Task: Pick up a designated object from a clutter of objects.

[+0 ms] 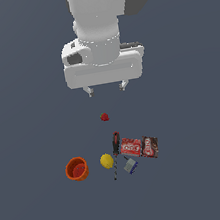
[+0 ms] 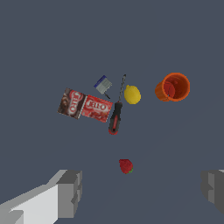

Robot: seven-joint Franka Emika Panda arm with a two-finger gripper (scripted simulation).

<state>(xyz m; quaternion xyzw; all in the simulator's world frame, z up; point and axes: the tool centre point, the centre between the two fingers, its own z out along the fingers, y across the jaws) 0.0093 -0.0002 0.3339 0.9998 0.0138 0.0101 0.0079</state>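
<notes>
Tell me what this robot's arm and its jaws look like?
The arm is smooth glossy white with a grey section near the top. It ends in a wide, boxy white hand with a dark round opening on one side. The gripper has two short stubby jaws, pale grey and blocky in the wrist view. No cables or markings show.

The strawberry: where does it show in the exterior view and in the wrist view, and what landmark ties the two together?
Exterior view: the strawberry lies alone below the open hand, apart from the clutter.
Wrist view: the strawberry sits between the two fingers, nearer the camera than the clutter.
Shared landmark: the screwdriver, whose red-black handle end points toward the strawberry.
</notes>
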